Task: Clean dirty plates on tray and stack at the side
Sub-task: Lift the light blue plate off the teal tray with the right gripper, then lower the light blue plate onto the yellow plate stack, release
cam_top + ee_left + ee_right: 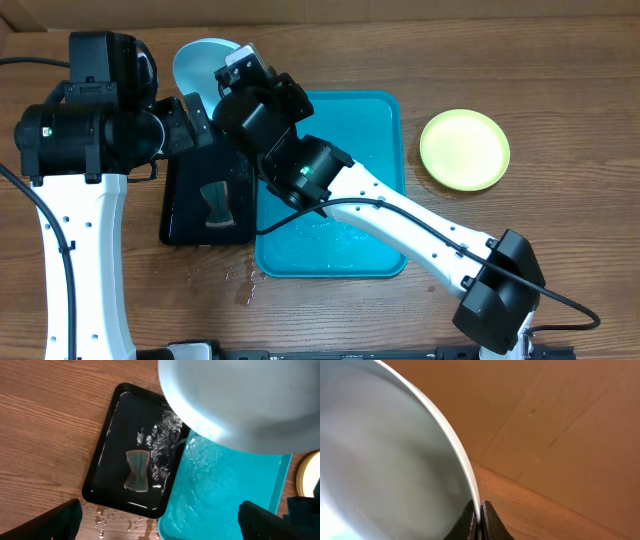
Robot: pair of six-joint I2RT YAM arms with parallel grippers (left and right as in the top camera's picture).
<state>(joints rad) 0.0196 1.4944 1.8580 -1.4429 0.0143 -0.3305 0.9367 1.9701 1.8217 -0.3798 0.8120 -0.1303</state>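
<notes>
In the overhead view, we find the light blue plate (198,60) near the counter's far edge, left of centre, the right gripper (238,62) at its rim, the tray (385,130) mid-counter and a yellow-green plate (465,150) toward the right edge. In the left wrist view, the left gripper (159,522) shows fingers (62,521) spread wide, holding nothing, above the black tray (107,450). In the right wrist view, we see the fingers (469,522) clamped on that plate's rim.

One light blue plate (197,60), one yellow-green plate (465,150), one turquoise tray (375,130), one black tray (180,215), one grey hourglass-shaped piece (217,203)
</notes>
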